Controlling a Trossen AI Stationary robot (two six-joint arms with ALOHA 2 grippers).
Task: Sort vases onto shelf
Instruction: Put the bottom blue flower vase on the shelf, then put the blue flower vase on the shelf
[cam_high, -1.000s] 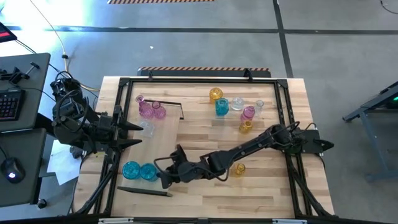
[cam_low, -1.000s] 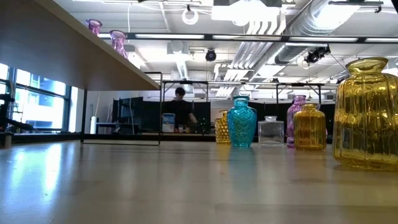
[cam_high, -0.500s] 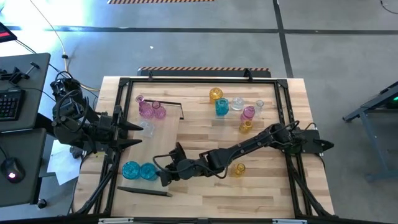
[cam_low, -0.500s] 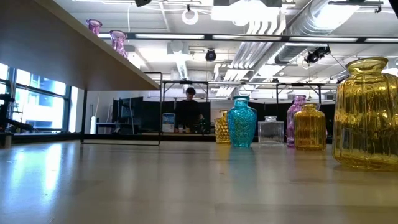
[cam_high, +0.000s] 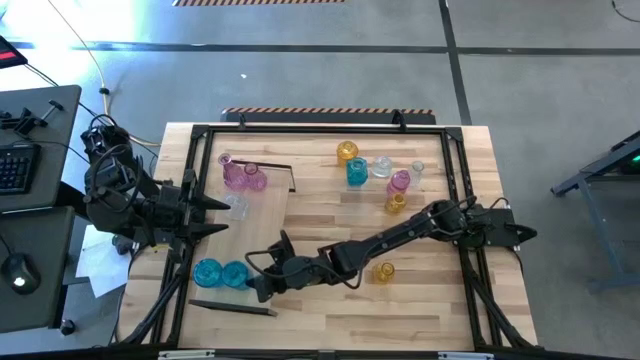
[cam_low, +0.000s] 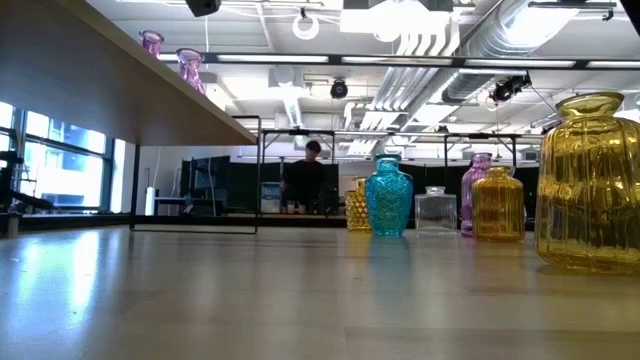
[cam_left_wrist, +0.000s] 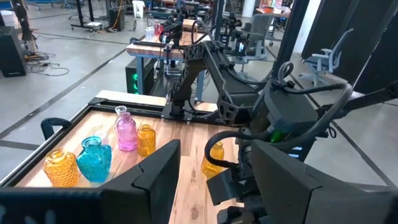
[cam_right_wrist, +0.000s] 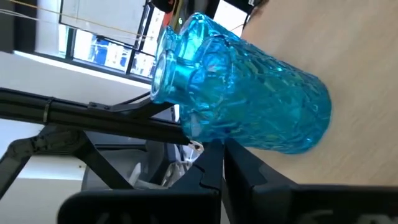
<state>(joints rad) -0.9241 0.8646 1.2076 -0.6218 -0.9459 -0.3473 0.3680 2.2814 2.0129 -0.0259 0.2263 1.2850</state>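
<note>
The teal vase (cam_high: 235, 274) stands upright beside the right tool (cam_high: 256, 285) (fingers closed, empty).

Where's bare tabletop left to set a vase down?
Free: the near strip below the right arm, and the middle between the shelf and the lone yellow vase. Crowded: the far cluster and the teal pair.

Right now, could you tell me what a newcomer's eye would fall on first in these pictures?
First, the right arm stretched across the table, its end effector shut beside two teal vases at the near left. Next, the cluster of coloured vases toward the far side, and two pink vases on the shelf. The left end effector waits open at the left edge.
</note>
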